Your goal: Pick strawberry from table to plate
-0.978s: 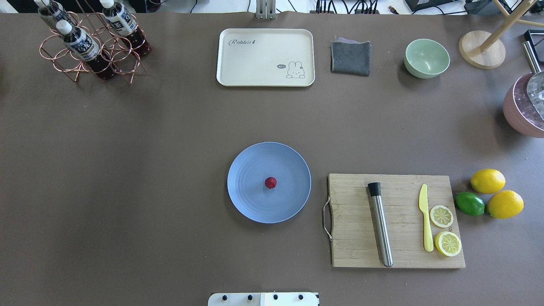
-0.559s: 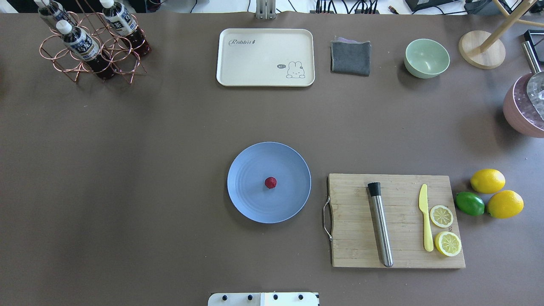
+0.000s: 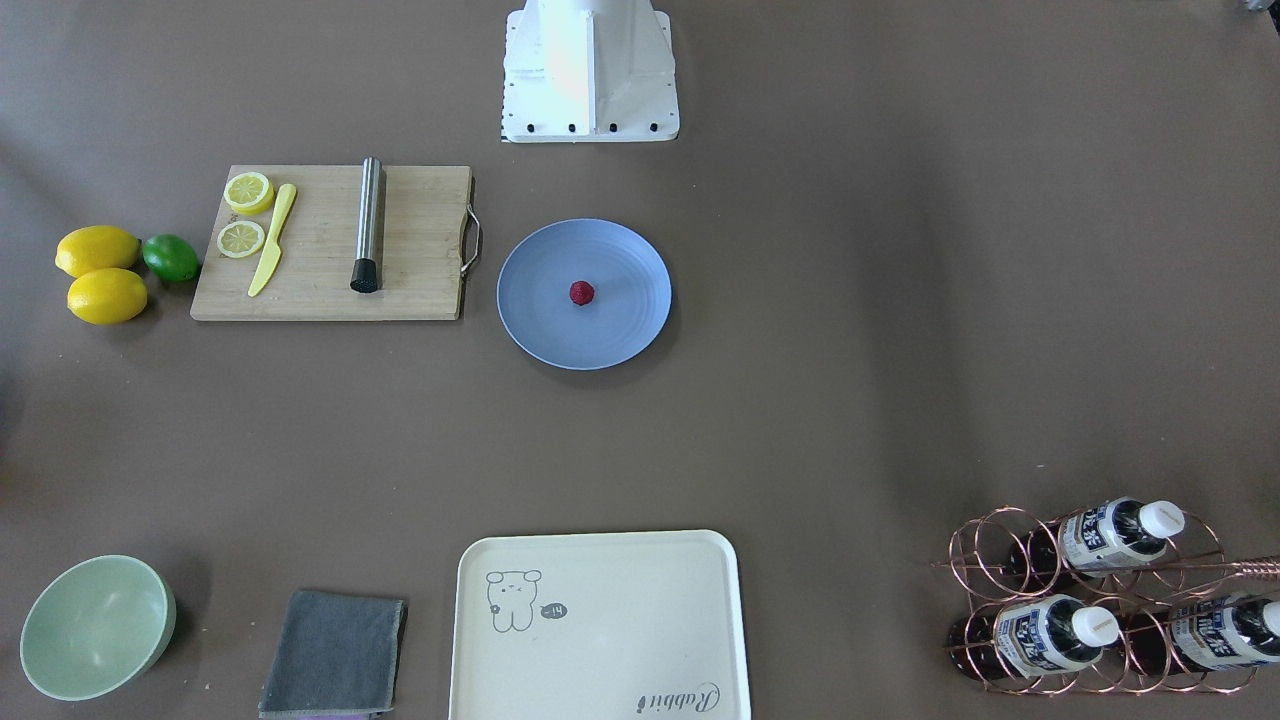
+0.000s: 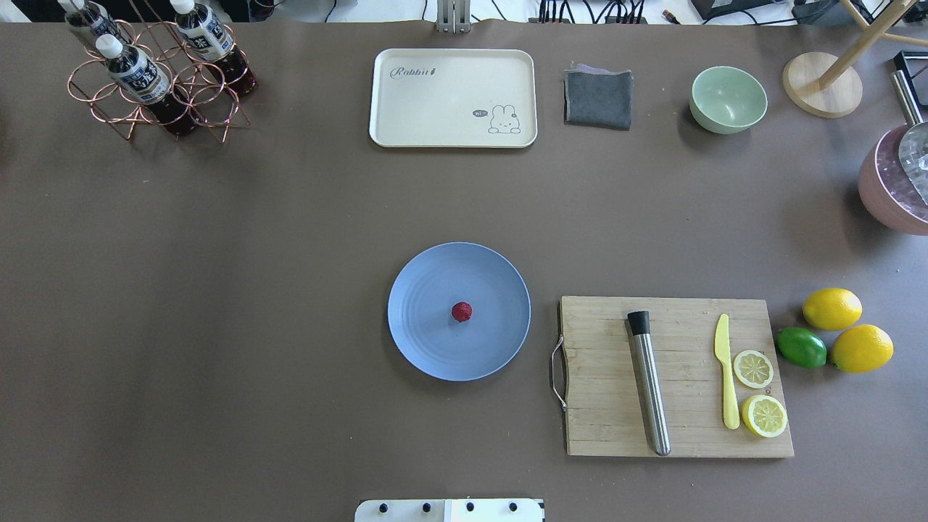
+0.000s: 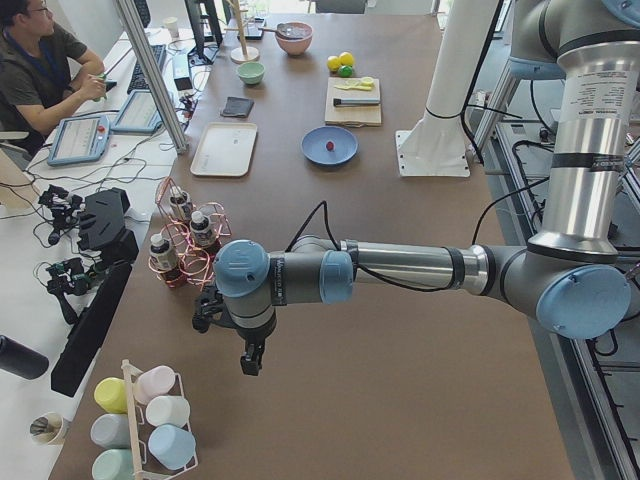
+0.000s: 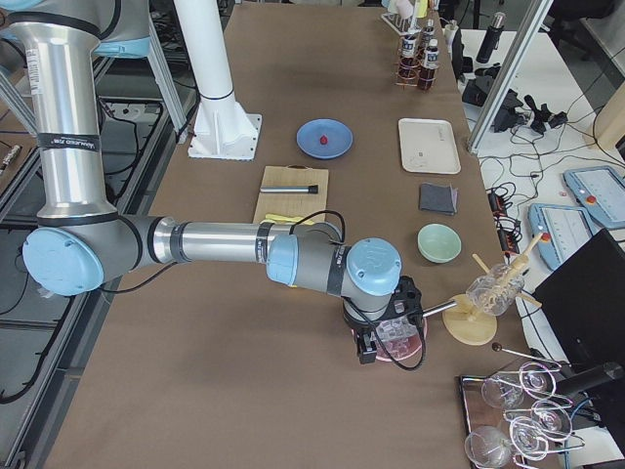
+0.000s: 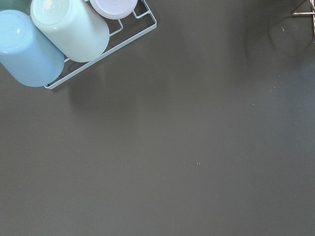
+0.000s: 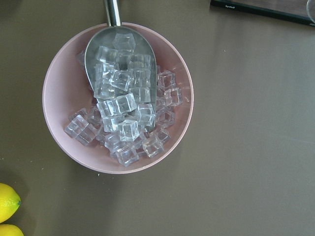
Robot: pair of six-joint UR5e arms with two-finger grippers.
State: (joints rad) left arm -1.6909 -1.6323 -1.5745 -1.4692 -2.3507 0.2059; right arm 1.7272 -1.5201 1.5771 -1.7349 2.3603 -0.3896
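Matt plate (image 4: 428, 341); bumpy strawberry (image 4: 462, 312) — perhaps plastic; matt table (image 4: 217, 290).

Overhead, front-facing — opposed; both frame plate (image 4: 428, 344)

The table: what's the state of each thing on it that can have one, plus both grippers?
strawberry: on the plate, centred, ungripped.
plate: flat, holding only the strawberry.
green bowl: upright, empty.
cream tray: empty.
grey cloth: folded.
lemon halves: cut faces up.
bottles: capped.
pink bowl: filled with ice cubes.
left gripper: open, empty.
right gripper: open, empty.
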